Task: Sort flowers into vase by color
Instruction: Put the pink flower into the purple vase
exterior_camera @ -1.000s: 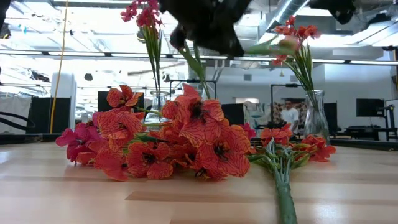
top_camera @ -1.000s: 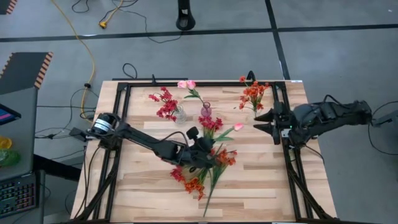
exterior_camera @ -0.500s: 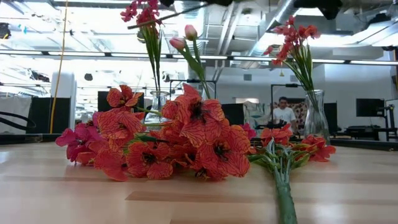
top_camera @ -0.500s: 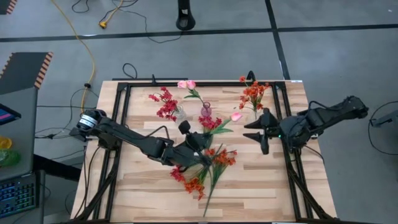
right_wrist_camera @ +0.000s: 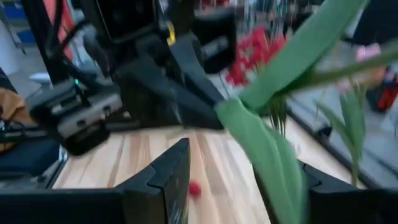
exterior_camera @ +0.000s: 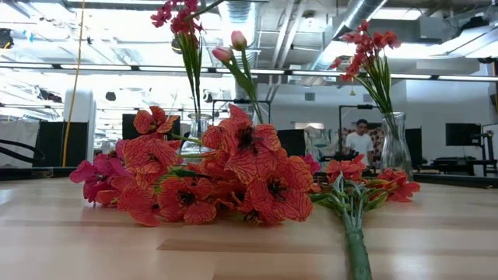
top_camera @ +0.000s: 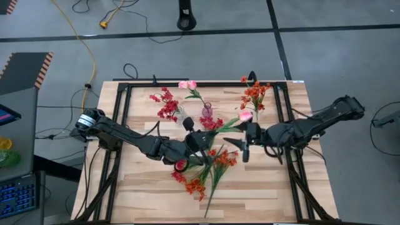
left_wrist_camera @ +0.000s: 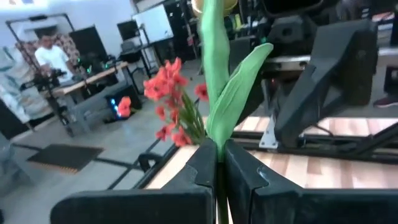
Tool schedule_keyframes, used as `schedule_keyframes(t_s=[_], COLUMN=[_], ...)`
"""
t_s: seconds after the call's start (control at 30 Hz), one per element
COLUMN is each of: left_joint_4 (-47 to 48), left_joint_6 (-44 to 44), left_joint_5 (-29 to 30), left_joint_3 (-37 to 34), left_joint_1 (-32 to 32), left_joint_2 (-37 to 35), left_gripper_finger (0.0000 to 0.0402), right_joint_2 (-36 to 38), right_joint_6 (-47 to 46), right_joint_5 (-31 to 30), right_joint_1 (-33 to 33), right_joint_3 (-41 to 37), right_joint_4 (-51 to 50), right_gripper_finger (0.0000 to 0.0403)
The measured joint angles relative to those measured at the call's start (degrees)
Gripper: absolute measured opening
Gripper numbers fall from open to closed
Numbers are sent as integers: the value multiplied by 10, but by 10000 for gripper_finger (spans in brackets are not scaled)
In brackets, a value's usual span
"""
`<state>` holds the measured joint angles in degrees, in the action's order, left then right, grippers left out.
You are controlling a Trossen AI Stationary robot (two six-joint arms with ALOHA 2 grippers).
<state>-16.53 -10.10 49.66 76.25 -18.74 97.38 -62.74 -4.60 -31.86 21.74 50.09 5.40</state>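
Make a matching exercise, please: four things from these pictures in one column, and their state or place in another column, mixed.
1. left gripper
2. right gripper
3. orange flowers in the vase
4. loose flowers

a. lying on the table
b. open
c. standing at the far right of the table
d. shut on the pink flower

Pairs: 1-d, 2-b, 3-c, 4-a

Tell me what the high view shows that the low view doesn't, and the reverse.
High view only: both arms, the left gripper shut on a pink flower, and the right gripper open beside its stem. Low view only: a person in the room behind. Both: the flower pile, red sprig, pink buds, orange sprig in vases.
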Motion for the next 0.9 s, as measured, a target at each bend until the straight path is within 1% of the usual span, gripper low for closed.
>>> schedule_keyframes(t_s=[0.13, 0.2, 0.33, 0.43, 0.53, 0.77, 0.9], left_joint_4=[-16, -15, -15, -15, -15, -14, -14], left_joint_6=[-20, -26, -39, -43, -42, -43, -49], left_joint_5=[-26, -29, -29, -28, -28, -28, -26], left_joint_3=[0, 0, 0, 0, 0, 0, 0], left_joint_1=[0, -2, -6, -6, -6, -7, -5], left_joint_2=[0, 0, 0, 0, 0, 0, 0], left_gripper_finger=[0, 0, 0, 0, 0, 1, 20], right_joint_2=[-24, -30, -32, -32, -32, -32, -32], right_joint_6=[54, 74, 92, 92, 92, 93, 95], right_joint_5=[0, 0, 1, 1, 2, 2, 3], right_joint_1=[0, 0, 0, 0, 0, 0, -2], right_joint_3=[0, 0, 0, 0, 0, 0, 0], right_joint_4=[74, 97, 126, 132, 132, 132, 132], right_gripper_finger=[195, 195, 195, 186, 165, 97, 64])
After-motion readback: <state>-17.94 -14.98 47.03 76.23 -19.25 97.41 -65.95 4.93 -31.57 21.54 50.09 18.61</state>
